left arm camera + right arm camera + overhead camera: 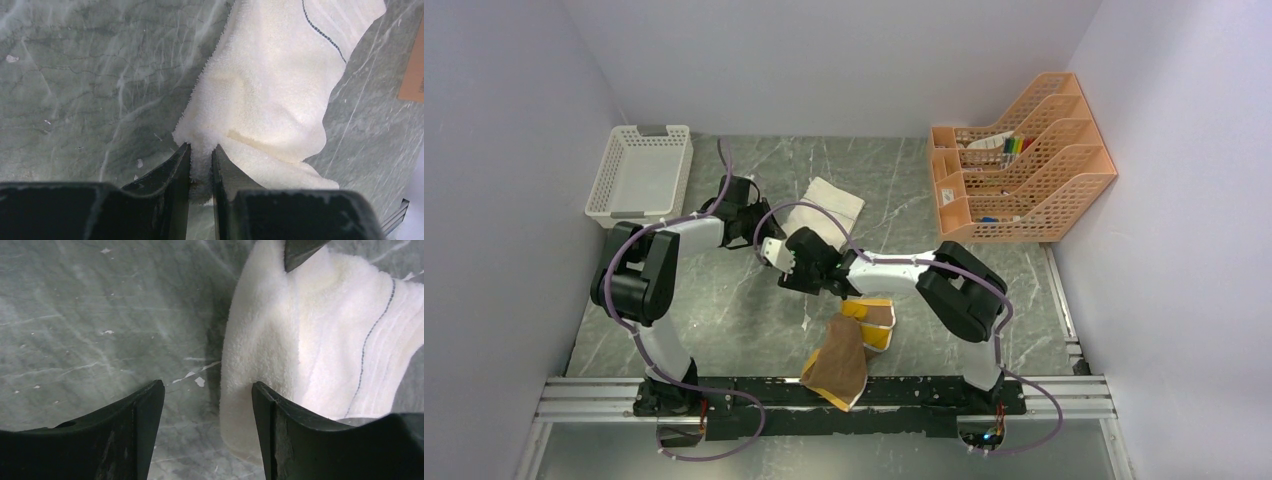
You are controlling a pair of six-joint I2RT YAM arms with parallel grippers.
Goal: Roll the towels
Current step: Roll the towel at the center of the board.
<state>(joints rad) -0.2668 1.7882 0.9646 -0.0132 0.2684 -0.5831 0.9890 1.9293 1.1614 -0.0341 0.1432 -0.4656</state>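
Where the white towel lay bunched toward the far middle of the desk, the left pincer was nipped narrow on one corner, terry pressed between its fingers. Right pincer was open and held nothing, one finger over the towel's folded edge, the other over bare desk. Brown towel, mustard underside showing, lay crumpled at the near edge. White basket far left; orange file rack far right.

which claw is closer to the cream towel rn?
Left. The left claw is shut on a corner of the cream towel, pinching it. The right claw is open at the towel's edge, gripping nothing.
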